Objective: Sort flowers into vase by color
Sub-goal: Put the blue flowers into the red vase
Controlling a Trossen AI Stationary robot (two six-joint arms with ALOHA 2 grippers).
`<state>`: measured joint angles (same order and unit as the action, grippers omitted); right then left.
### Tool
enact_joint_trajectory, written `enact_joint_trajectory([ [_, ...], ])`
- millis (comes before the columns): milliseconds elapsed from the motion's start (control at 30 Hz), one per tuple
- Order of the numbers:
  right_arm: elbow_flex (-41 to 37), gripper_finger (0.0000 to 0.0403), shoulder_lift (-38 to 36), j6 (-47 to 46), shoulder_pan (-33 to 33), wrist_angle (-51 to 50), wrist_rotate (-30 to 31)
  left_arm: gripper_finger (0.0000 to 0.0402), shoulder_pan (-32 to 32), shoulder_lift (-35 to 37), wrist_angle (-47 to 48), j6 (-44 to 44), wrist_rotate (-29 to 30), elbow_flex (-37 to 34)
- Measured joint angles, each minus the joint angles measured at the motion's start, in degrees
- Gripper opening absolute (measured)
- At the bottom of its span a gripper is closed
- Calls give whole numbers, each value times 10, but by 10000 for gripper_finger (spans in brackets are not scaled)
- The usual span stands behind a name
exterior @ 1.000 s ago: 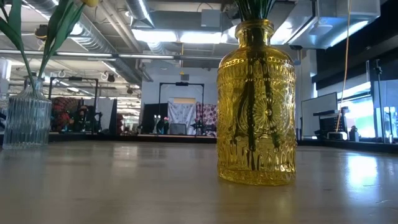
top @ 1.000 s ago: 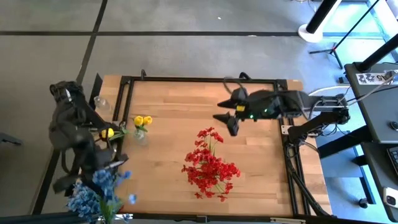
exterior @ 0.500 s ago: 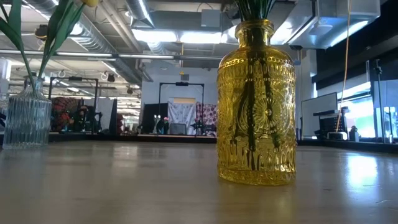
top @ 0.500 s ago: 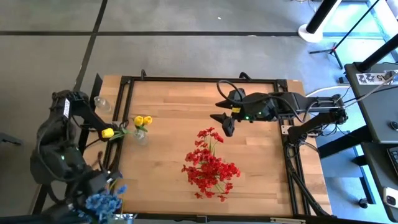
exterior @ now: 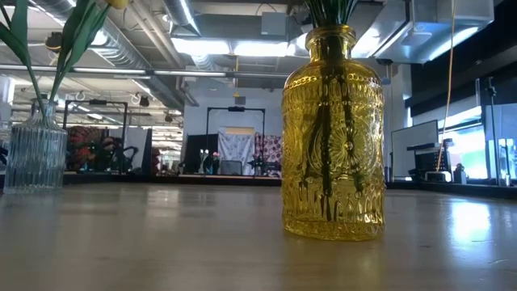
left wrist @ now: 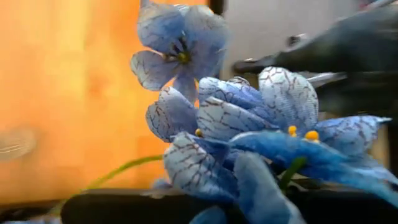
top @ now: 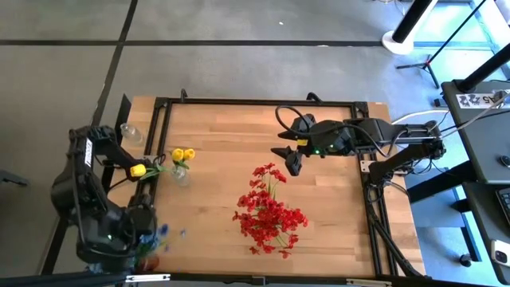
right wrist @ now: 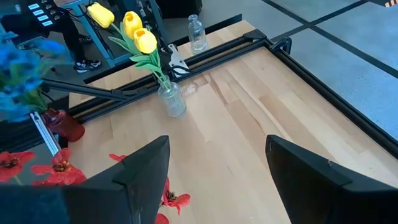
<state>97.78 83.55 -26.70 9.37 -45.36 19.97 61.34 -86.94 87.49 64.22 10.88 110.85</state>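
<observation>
My left gripper is hidden under its own arm [top: 107,231] at the table's near left corner. Blue flowers [left wrist: 249,130] fill the left wrist view, and only a few blooms [top: 163,233] peek out beside the arm from above. My right gripper [top: 291,159] hangs open over the table's middle, just beyond the red flowers [top: 271,215]. These stand with their stems in a yellow glass vase [exterior: 333,133]. Yellow flowers [right wrist: 134,28] stand in a clear ribbed vase [right wrist: 172,101]. My left gripper carries the blue flowers, whose blooms [left wrist: 205,118] crowd right in front of the wrist camera. The blooms and the arm hide the fingers and the place of contact, so which part of the stems it has cannot be told.
A small red vase [right wrist: 62,124] stands near the table's near left corner, below the blue blooms [right wrist: 22,68]. A small clear bottle [right wrist: 197,32] sits by the far left frame rail. Bare wood lies between the yellow and red flowers [top: 223,171].
My left arm has swung down toward the table's near edge and turned. The blue flowers, earlier spread out beyond the near left corner, have moved with it toward the right and now sit mostly under the arm. My right gripper has stayed in place.
</observation>
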Motion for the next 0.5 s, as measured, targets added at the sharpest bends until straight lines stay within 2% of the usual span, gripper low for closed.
enact_joint_trajectory([
  [67,0,264,0,0,0,0,0,4,0,-5,23,1,3,0],
  [500,0,264,0,4,0,-3,0,4,3,-11,25,13,21,0],
])
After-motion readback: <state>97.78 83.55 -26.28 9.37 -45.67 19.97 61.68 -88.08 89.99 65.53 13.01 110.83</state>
